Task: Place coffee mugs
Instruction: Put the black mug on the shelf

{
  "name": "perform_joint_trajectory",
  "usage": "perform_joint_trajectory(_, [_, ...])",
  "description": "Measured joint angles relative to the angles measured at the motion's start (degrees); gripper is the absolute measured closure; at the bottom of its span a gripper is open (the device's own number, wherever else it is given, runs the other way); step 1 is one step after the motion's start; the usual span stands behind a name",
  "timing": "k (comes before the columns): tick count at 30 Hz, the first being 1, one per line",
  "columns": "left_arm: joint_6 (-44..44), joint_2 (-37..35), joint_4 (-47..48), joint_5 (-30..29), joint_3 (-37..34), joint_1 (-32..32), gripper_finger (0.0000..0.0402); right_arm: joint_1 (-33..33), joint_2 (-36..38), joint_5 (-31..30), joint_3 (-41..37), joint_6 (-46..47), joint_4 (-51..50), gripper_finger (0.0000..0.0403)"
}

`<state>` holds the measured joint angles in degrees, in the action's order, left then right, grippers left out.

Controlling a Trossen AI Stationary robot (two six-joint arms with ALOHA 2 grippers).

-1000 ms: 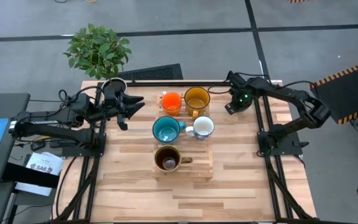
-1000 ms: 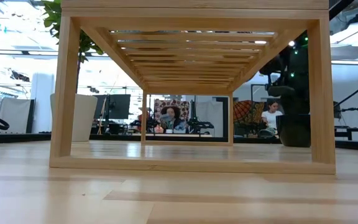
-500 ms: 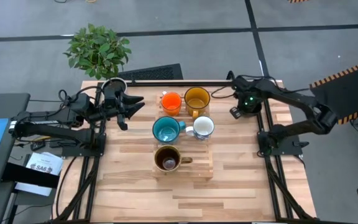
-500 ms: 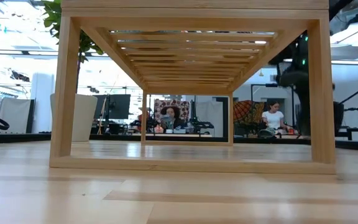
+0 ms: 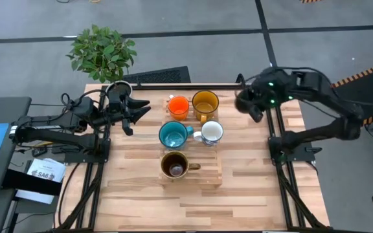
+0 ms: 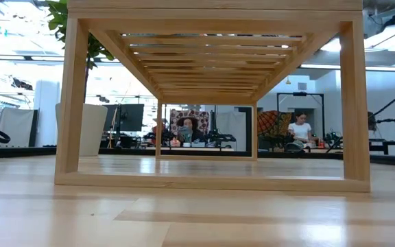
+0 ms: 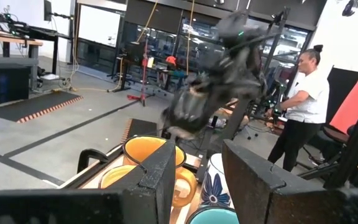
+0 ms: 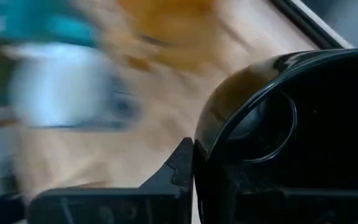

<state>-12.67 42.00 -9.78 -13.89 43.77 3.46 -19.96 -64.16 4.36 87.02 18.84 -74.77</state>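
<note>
Currently, the right jaws (image 5: 246, 103) are above the right rear part of the table (image 5: 251, 188), just right of the amber-yellow mug (image 5: 205, 102). In the right wrist view they are closed on the black mug (image 8: 291, 118), which fills the lower right of that picture, its rim against one dark finger (image 8: 182, 165); the mug is clear of the table surface, since the low view shows no arm or mug at table level.

The left jaws (image 5: 133, 111) rest over the left rear of the table, spread open and empty, pointing toward the mug group; the left wrist view shows both fingers (image 7: 160, 171) apart with nothing between them.

On the wooden rack (image 5: 212, 176) at table centre, five mugs stand upright:
- orange mug (image 5: 178, 105), rear row, just left of the amber-yellow one
- teal mug (image 5: 172, 134), middle row
- white mug (image 5: 212, 133), just right of the teal, with a blue pattern on its side
- brown mug (image 5: 175, 166), alone in front, handle to the right

The low view looks through the rack frame (image 6: 211, 96); a seated person (image 6: 298, 130) shows in the room beyond. A potted plant (image 5: 102, 50) stands off the table's rear left corner. In the left wrist view a standing person (image 7: 303, 106) is behind the blurred right arm.
</note>
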Motion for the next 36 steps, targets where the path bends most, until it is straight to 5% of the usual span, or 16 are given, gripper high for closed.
perform_joint_trajectory(8, [0.0,0.0,0.0,0.0,0.0,0.0,0.0286,30.2,-7.7,0.8,14.6,-0.7,9.2,0.0354])
perform_joint_trajectory(14, [1.0,0.0,0.1,0.0,0.0,0.0,0.0286,44.4,-16.6,0.5,22.2,0.1,10.5,0.0354])
perform_joint_trajectory(24, [1.0,0.0,0.0,0.0,0.0,0.0,0.0286,48.2,-29.3,-0.2,27.6,1.4,-1.9,0.0354])
perform_joint_trajectory(36, [-0.3,0.0,0.0,0.0,0.0,0.0,0.0286,48.2,-35.7,-1.3,27.7,-9.8,-6.3,0.0354])
